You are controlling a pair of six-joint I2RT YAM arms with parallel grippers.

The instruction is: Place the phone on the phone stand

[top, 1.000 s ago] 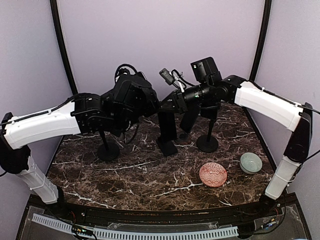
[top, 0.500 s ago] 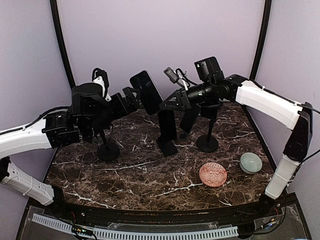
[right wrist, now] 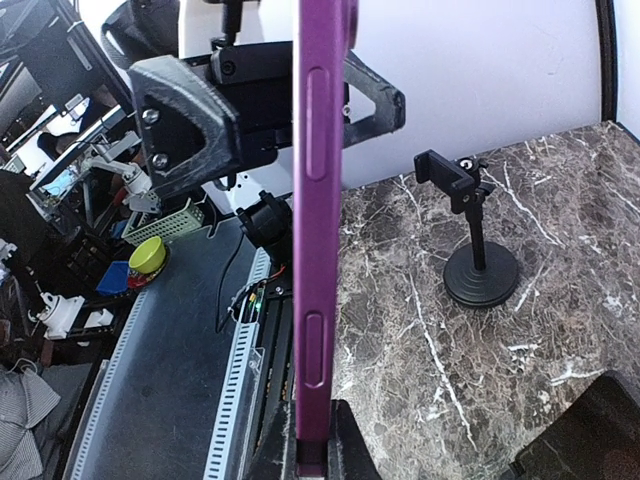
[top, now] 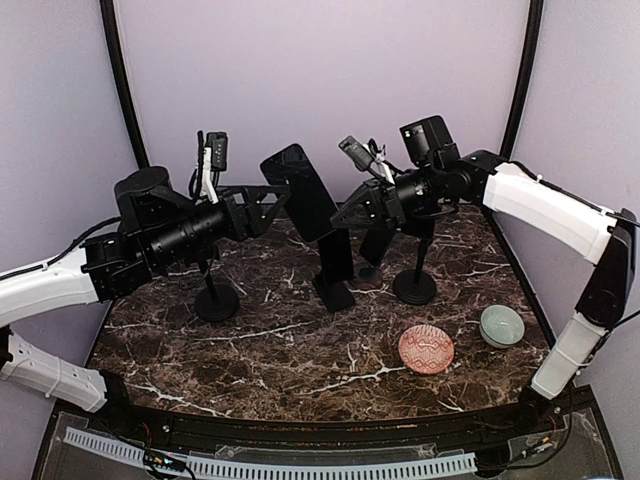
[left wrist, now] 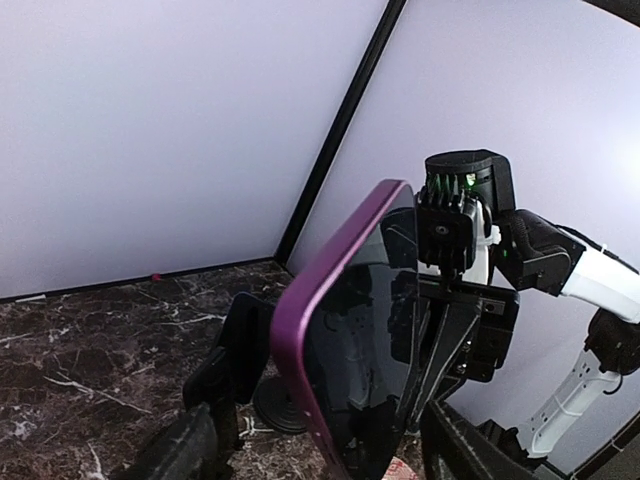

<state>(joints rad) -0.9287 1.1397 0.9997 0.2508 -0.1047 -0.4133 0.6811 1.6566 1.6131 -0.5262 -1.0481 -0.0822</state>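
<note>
The phone (top: 300,190), black screen in a purple case, hangs tilted in mid-air above the table's middle. My right gripper (top: 345,212) is shut on its lower end; the right wrist view shows the phone's purple edge (right wrist: 319,200) clamped between the fingers (right wrist: 320,455). My left gripper (top: 278,205) is open at the phone's left side, and in its wrist view its jaws stand wide on either side of the phone (left wrist: 350,330). A clamp-top phone stand (top: 215,298) stands at the left, also in the right wrist view (right wrist: 472,235). A second pole stand (top: 415,283) stands at the right.
A tall black flat stand (top: 335,262) rises in the middle under the phone. A pink patterned dish (top: 426,349) and a pale green bowl (top: 501,325) sit front right. Purple walls close in the back and sides.
My left arm has turned its gripper and its open jaws have begun to close at the phone's left side. The phone stays up in my right gripper, which shifted slightly right.
</note>
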